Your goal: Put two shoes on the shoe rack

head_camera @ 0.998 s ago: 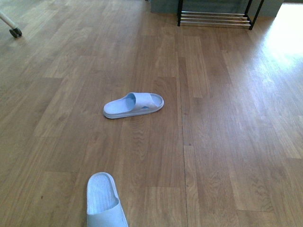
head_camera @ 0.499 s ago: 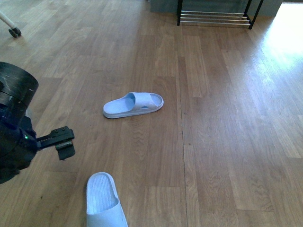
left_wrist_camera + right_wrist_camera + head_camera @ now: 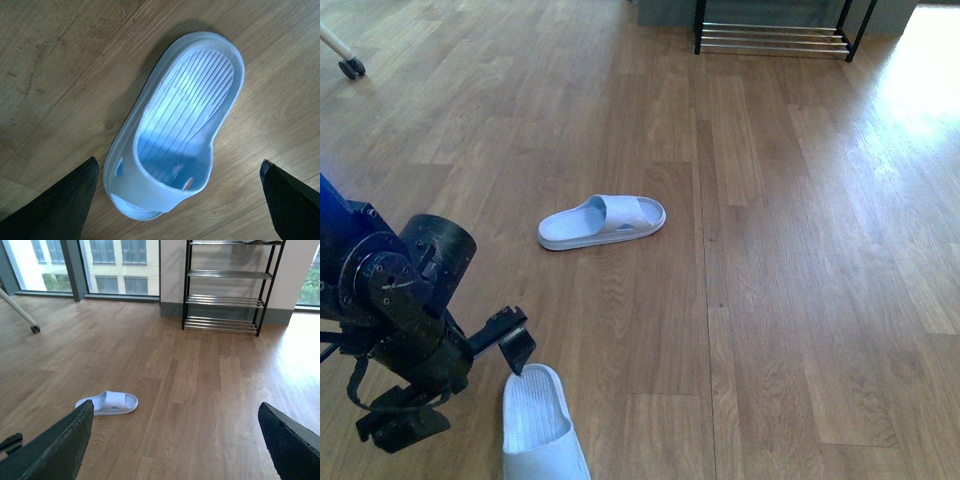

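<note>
Left gripper [image 3: 177,165]: my jaws are spread wide and hold nothing. They hang just above the near shoe [image 3: 175,130], one finger [image 3: 55,210] to each side of it, and I see no contact.
Right gripper [image 3: 176,405]: this one is also wide apart and empty, held up and facing across the floor [image 3: 800,300] toward the rack.
Near shoe: it sits sole-down on the floor close to my base, with the strap end toward me and the ridged footbed showing.
Far shoe [image 3: 602,222]: it lies crosswise in the middle of the floor, well apart from the near one and between me and the rack.
Shoe rack [image 3: 775,38]: it stands at the far edge of the floor against the wall, and neither shoe is on its bars.
Done so far: nothing, since both shoes are on the floor.
Step in hand: as I judge it, I am lining up to grasp the near shoe.
Left to do: close on the near shoe, lift it, carry it to the rack and set it on the bars, then do all of that again for the far shoe.
</note>
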Tool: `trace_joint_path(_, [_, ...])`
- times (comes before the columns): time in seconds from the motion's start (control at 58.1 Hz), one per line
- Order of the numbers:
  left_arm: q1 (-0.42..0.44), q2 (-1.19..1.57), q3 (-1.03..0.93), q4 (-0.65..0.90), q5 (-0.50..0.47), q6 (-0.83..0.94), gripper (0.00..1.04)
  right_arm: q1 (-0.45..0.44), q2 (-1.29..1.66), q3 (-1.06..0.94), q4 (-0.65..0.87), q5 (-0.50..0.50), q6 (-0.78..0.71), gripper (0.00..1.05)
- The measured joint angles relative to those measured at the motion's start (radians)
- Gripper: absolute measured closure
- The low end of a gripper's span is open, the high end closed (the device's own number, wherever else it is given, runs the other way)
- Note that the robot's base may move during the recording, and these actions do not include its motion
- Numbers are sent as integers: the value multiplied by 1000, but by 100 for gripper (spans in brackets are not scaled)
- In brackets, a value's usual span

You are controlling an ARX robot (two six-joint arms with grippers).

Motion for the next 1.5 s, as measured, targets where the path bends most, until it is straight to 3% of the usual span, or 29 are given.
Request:
trace_joint_path(0.361, [-36,183,120,-58,116,-123,9,0,0,0,0,0,0,9])
trace_joint_path(0.551, [-65,271,231,-199,126,-103,9,0,0,0,0,0,0,9])
trace_joint_path(0.861, [-81,321,279,-288,135,-49,10,0,0,0,0,0,0,9])
trace_joint_path(1.308, [-80,321,279,-288,132,-49,80,0,0,0,0,0,0,9])
trace_joint_path(1.498, [-80,321,278,-295,127,-50,102,0,0,0,0,0,0,9])
